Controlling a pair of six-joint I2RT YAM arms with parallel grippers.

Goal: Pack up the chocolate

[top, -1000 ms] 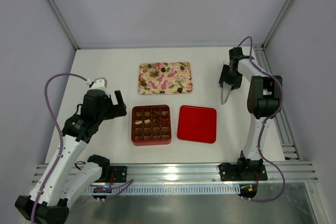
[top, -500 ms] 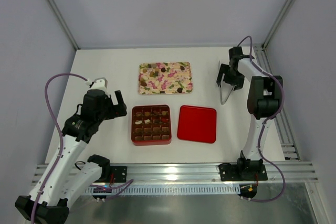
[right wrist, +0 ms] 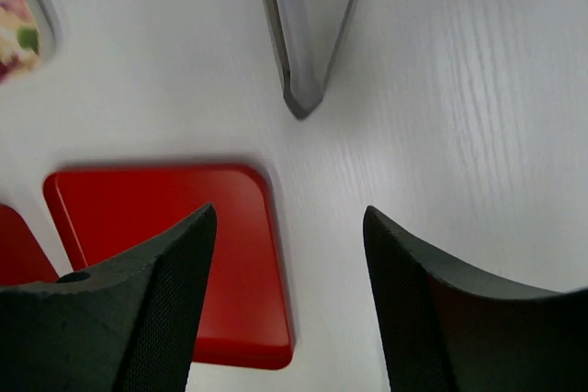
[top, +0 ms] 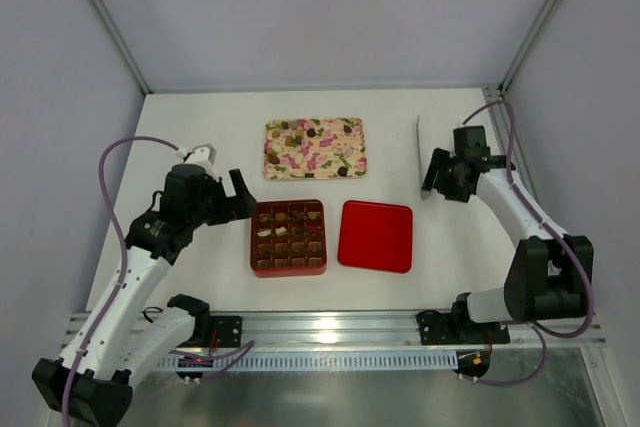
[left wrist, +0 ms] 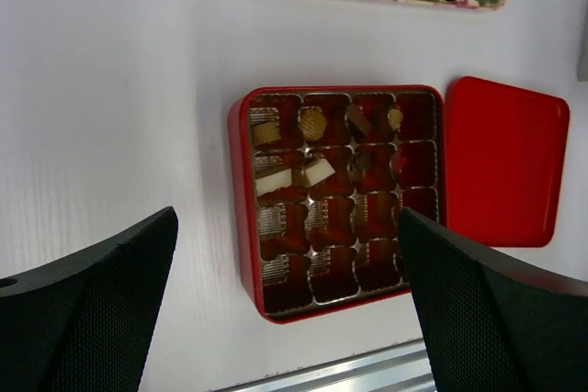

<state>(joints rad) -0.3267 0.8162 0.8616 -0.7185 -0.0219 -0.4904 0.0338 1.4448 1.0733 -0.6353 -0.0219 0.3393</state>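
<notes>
White worktop (top: 200, 127) inside a plain grey-walled enclosure, pretty bare setup. A floral-patterned tray (top: 318, 157) sits toward the far middle, and just in front of it is an open red box (left wrist: 241, 208) with a brown gridded insert. Its red lid (top: 375, 236) lies flat right beside the box on the right.

The chocolate (left wrist: 312, 122) is split up. A handful of pieces sit in the box's cells, mostly in the two rows nearest the tray, while the remaining cells look empty. More pieces are scattered across the floral tray.

The left gripper (top: 238, 199) hovers just off the box's left side. Its jaws are spread wide with nothing between them, and the wrist camera looks down on the box.

The right gripper (right wrist: 287, 210) is over bare worktop between the lid's far right corner and a grey V-shaped metal tool (right wrist: 301, 96) lying on the surface. Its jaws are apart too and hold nothing, with the tool's pointed end just ahead of them.
</notes>
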